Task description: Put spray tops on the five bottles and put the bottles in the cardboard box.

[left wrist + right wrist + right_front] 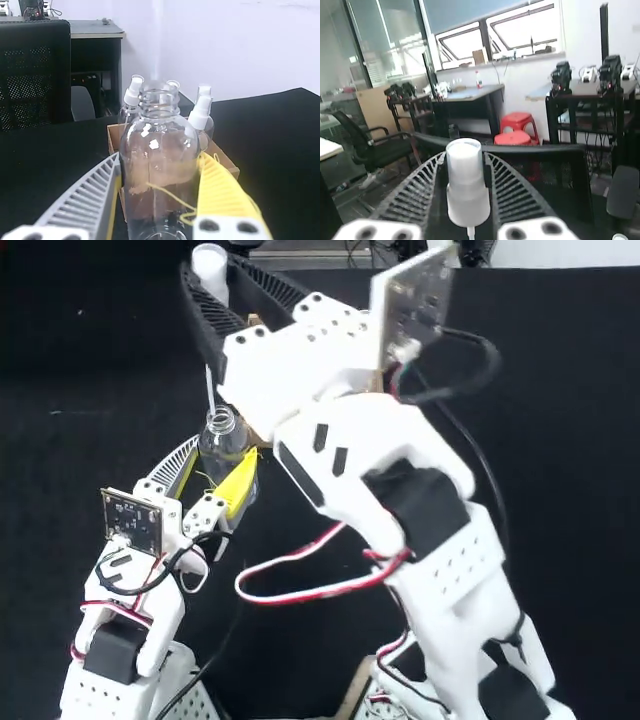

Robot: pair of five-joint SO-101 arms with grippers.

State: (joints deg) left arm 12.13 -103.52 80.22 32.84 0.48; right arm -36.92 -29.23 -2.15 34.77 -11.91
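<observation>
Step in hand, as I read it: get the spray top [465, 182] into the open bottle [159, 150]. Left gripper [160, 159] is clamped on the bottle body, grey finger on one side, yellow on the other. Right gripper [464, 156] pinches the spray top by its sides between the black ribbed fingers. Bottle sits in the left grip just in front of the cardboard box [114, 134], which holds other bottles [202, 117] already topped, all over the black table [570, 390]. Orientation: bottle long axis near vertical, mouth up, neck bare. Spray top long axis also about vertical, head up, dip tube [210, 380] hanging down toward the neck. Tube tip is at or just above the mouth in the high view; can't tell if it has entered. To do it well: line up tube axis with neck axis first, since the thin tube will likely flex and catch the rim if it comes in off-centre. Descend straight along the bottle axis, no sideways drift. Left grip needs to resist push-down and twist; smooth clear plastic looks prone to slip or rotate. Seat the collar square on the threads before turning, else cross-thread risk. Watch tilt: a leaning bottle would seat the cap crooked.
</observation>
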